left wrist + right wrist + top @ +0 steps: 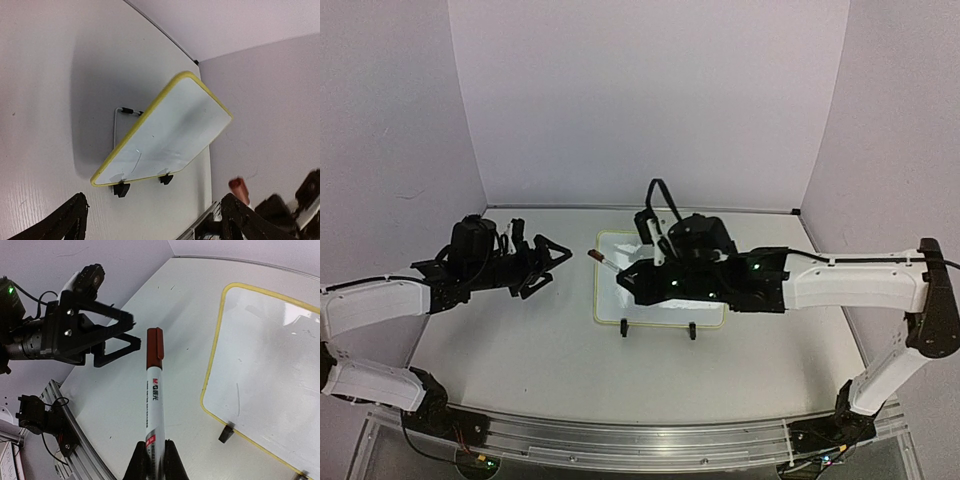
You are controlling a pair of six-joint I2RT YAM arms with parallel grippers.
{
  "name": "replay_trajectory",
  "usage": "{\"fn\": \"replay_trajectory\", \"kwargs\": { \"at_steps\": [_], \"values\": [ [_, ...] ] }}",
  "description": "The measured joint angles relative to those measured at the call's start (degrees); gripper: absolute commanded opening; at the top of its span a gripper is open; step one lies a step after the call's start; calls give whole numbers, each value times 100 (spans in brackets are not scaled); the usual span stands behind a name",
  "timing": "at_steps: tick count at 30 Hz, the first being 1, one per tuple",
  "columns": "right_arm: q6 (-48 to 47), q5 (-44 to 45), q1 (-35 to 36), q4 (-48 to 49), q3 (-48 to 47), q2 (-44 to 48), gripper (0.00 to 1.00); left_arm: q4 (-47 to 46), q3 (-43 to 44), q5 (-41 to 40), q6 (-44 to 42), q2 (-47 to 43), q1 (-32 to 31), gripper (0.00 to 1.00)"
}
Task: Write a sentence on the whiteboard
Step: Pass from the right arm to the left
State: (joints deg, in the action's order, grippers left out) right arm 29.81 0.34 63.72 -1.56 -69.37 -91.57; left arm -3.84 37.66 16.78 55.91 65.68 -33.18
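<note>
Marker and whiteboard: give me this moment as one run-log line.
right gripper: shut on marker, cap on | left gripper: open, empty, clear of marker | whiteboard: on stand, no writing visible | writing: not started

White barrel of the marker (154, 405): carries a red "M&G" brand mark followed by small characters; the finer print lines beneath it, along the barrel, are too small to read

Above the whiteboard (607, 300) the right hand (155, 455) and its arm (850, 285) lie across most of the face, leaving the strips along its left and front edges uncovered. Left of the whiteboard, the capped marker (154, 395) juts into the gap toward the wide-spread left hand (552, 270). Table (570, 370) in front of the whiteboard and behind it lies open.
</note>
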Motion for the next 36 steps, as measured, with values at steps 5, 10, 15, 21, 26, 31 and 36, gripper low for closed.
{"fn": "replay_trajectory", "kwargs": {
  "at_steps": [5,10,15,21,26,31,36],
  "values": [
    [-226,-1183,-769,-267,307,414,0,142,272,1165,-1181,-15,12,94],
    [-555,-2454,-1073,-492,462,433,0,139,555,2244,-1793,163,-41,95],
    [-785,-3363,-1081,-542,462,433,0,168,686,2986,-2125,484,-253,97],
    [-904,-3914,-1081,-534,460,433,0,237,755,3634,-2318,760,-565,76],
    [-921,-4428,-1111,-449,461,433,0,-24,755,4110,-2187,773,-600,50],
    [-917,-4869,-1173,-326,462,433,0,-227,753,4318,-2086,759,-600,33],
    [-891,-5165,-1278,-188,463,433,0,-414,705,4361,-1964,723,-600,29]
  ]
}}
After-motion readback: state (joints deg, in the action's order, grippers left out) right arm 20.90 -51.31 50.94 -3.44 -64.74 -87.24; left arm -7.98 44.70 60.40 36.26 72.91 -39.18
